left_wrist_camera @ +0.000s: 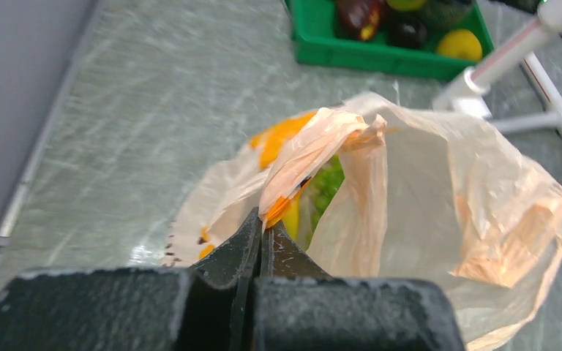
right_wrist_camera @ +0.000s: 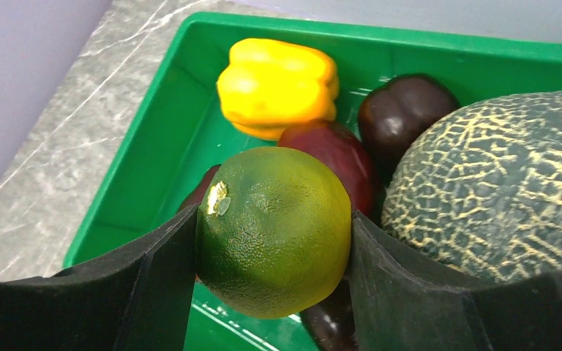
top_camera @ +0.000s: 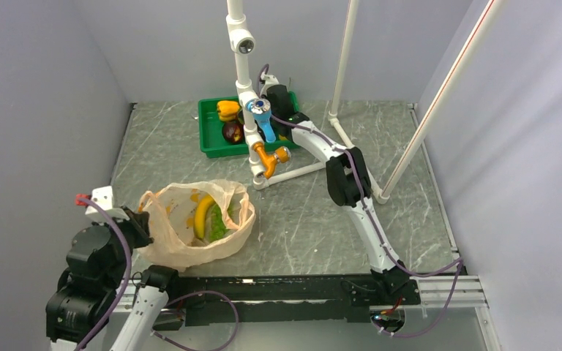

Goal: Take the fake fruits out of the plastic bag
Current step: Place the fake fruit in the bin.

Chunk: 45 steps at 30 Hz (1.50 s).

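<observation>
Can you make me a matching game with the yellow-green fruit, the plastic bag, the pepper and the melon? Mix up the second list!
Things:
1. yellow-green fruit
2. plastic bag
3. pepper
4. melon

Clues:
a. netted grey-green skin
b. pinched by the shut left gripper
c. held in the right gripper
d. bright yellow and lobed

Pairs: 1-c, 2-b, 3-d, 4-a.
</observation>
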{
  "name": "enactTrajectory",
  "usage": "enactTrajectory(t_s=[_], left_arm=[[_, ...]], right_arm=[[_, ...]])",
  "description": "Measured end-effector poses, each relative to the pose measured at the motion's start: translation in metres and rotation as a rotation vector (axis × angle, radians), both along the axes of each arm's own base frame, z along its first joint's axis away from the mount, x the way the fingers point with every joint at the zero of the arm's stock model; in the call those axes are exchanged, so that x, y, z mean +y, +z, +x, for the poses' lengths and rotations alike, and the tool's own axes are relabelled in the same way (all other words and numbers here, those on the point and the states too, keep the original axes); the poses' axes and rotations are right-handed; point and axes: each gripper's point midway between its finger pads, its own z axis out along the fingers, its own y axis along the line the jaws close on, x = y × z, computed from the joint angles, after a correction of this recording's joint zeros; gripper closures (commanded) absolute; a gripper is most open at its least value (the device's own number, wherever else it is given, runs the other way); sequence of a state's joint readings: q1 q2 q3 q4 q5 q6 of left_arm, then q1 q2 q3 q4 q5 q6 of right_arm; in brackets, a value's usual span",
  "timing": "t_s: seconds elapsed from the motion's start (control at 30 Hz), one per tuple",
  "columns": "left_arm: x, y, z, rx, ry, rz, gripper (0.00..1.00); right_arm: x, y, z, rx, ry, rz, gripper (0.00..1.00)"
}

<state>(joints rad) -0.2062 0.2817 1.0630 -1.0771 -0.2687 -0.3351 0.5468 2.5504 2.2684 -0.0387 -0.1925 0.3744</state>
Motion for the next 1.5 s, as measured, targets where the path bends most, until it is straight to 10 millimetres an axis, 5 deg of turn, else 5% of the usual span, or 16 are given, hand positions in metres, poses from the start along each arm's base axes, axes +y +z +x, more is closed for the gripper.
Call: enactTrajectory(t_s=[0.37,0.57,0.9,1.27,1.4,1.5], left_arm=[[-0.042,-0.046,0.002,0.119,-0.202,-0.083,1.00],[-0.054,-0.059,0.000,0.120,-0.257,-0.122,1.00],[-0.062,-0.045,-0.014,0.001,-0.324,-0.153,1.00],[-0.076,-0.042,-0.022,-0.046,-0.403,-0.192,1.00],[-0.081,-0.037,-0.027,-0.084,-0.444,-0.199,1.00],[-0.083,-0.036,-0.028,-0.089,-0.455,-0.201,1.00]], right_arm=[[-0.008,-0.003,0.023,-0.067,-0.059,-0.058,0.02],[-0.009,0.000,0.023,-0.088,-0.056,-0.092,0.01],[-0.030,0.019,0.002,-0.067,-0.086,-0.154,0.01],[-0.113,0.073,-0.059,0.002,-0.306,-0.142,0.01],[-0.148,0.054,-0.091,0.067,-0.393,-0.144,0.01],[-0.175,0.015,-0.137,0.160,-0.434,-0.150,0.05]])
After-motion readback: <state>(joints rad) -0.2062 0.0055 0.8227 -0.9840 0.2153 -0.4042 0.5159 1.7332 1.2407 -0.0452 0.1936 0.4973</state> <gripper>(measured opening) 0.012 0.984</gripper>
